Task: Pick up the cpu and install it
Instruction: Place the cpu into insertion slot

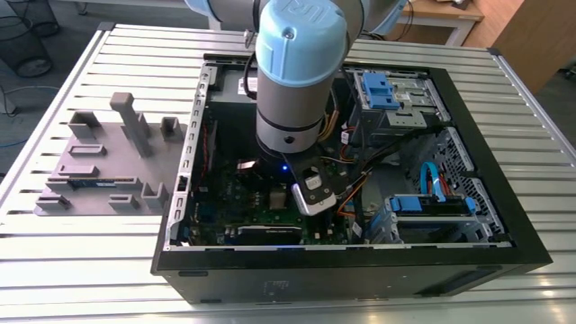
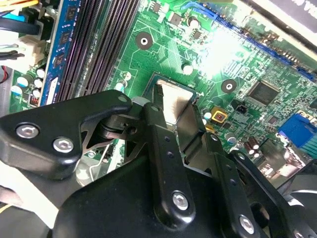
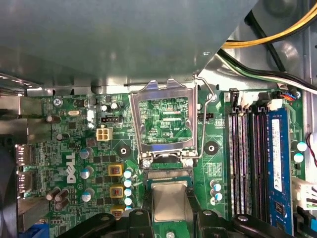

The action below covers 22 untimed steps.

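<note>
The arm (image 1: 297, 67) is reaching down into an open computer case (image 1: 360, 283) that is lying on its side on a slatted metal surface (image 1: 81, 256). In both wrist views the gripper (image 2: 173, 101) is hanging low over the green motherboard (image 3: 94, 148). Its jaws are clasping the cpu (image 3: 168, 201) by two opposite edges, with a black finger (image 2: 161, 144) pressing against each side of the shiny silver top. The cpu is lying flat and level with the board, inside the outline of the socket. I cannot tell whether it is already resting fully on the socket or sitting just above it. In the first wrist view the metal socket frame (image 3: 163, 88) is standing swung open just beside the cpu, hinged at the socket's edge, with its thin wire lever (image 3: 207, 106) running along one side. Dark memory slots (image 3: 242, 158) are running parallel near the socket, and a blue memory module (image 3: 278, 158) is sitting in the slot furthest from it. Yellow and black cables (image 3: 277, 29) are crossing a corner of the case beyond the frame. At the exterior view's left, a grey tray (image 1: 99, 145) is lying on the surface beside the case, well apart from the gripper, carrying a long narrow memory stick (image 1: 90, 182).
</note>
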### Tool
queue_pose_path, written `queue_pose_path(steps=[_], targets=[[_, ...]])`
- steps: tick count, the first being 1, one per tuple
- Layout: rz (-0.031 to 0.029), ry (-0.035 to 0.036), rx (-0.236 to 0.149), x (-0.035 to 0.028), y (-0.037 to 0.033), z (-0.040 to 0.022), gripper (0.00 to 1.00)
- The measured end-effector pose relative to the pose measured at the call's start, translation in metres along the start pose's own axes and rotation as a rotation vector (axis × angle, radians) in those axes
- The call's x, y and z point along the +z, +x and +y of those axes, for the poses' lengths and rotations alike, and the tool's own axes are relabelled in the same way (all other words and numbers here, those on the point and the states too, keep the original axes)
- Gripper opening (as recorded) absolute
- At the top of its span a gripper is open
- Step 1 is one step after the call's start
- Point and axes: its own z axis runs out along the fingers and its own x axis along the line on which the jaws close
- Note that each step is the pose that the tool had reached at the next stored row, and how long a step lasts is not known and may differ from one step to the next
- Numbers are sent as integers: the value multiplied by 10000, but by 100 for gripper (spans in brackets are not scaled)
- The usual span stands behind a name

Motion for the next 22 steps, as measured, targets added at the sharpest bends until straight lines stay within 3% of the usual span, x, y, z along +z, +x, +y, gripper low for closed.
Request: queue_pose_path(steps=[7,16,20,22], targets=[[9,14,-368,21,-19,0,39],[7,9,-373,24,-20,1,39],[7,12,-374,23,-20,0,52],[7,12,-374,23,-20,0,52]])
